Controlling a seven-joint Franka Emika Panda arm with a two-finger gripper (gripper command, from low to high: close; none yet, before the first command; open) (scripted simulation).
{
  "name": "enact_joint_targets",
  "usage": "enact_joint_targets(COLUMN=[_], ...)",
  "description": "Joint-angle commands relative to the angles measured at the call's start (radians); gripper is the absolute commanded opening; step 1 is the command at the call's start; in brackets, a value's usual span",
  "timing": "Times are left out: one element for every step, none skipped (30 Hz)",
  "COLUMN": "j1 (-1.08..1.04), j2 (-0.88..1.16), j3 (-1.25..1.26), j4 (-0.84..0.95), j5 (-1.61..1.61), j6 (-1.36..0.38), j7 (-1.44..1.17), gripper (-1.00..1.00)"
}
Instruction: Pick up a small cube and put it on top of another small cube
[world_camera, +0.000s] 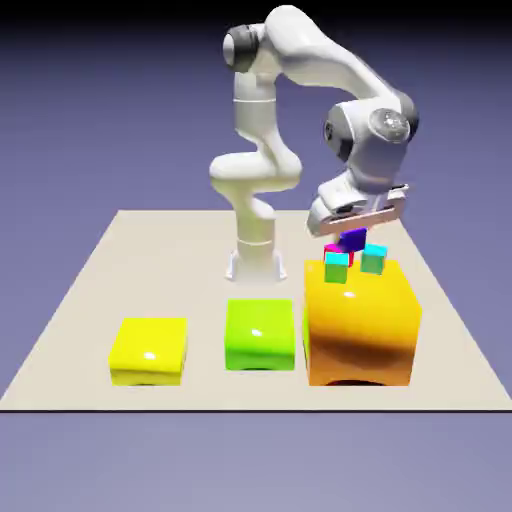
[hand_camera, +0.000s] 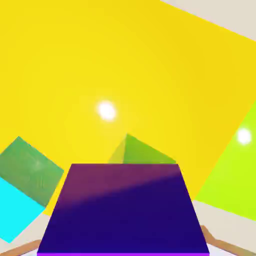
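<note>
Purple cube (hand_camera: 122, 215), clenched by the gripper (hand_camera: 123, 250); exterior view alone shows the magenta cube (world_camera: 331, 250).

White arm (world_camera: 335, 60), base at far middle of beige table (world_camera: 90, 330). Gripper (world_camera: 350, 233) over the exterior view's right side, holding purple cube (world_camera: 352, 240), tilted. Near edge, left to right: yellow block (world_camera: 148, 352), low; lime block (world_camera: 260, 335), a bit taller; orange block (world_camera: 358, 325), biggest. On orange block: left cyan-topped cube (world_camera: 336, 268), right cyan-topped cube (world_camera: 374, 260) slightly farther back. Magenta cube (world_camera: 331, 249) behind the left one, mostly hidden; can't tell if purple cube touches it.
</note>
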Motion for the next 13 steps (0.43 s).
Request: enact_joint_targets(j1=[0.000, 0.001, 0.001, 0.002, 0.003, 0.003, 0.003, 0.003, 0.002, 0.002, 0.001, 0.000, 0.000], j2=[0.000, 0.001, 0.002, 0.003, 0.004, 0.005, 0.005, 0.005, 0.004, 0.003, 0.002, 0.001, 0.000], j3=[0.000, 0.001, 0.002, 0.003, 0.004, 0.004, 0.004, 0.004, 0.003, 0.003, 0.002, 0.001, 0.000], j4=[0.000, -0.036, -0.072, -0.109, -0.145, -0.172, -0.172, -0.172, -0.135, -0.099, -0.063, -0.027, 0.000], j5=[-0.002, -0.002, -0.001, 0.000, 0.000, 0.001, 0.001, 0.001, 0.000, 0.000, -0.001, -0.002, -0.002], j6=[0.000, 0.037, 0.074, 0.112, 0.149, 0.176, 0.176, 0.176, 0.139, 0.102, 0.065, 0.028, 0.000], j7=[0.000, 0.000, 0.000, 0.000, 0.000, 0.000, 0.000, 0.000, 0.000, 0.000, 0.000, 0.000, 0.000], gripper=[-1.00, -1.00, -1.00, -1.00, -1.00, -1.00, 1.00, 1.00, 1.00, 1.00, 1.00, 1.00, 1.00])
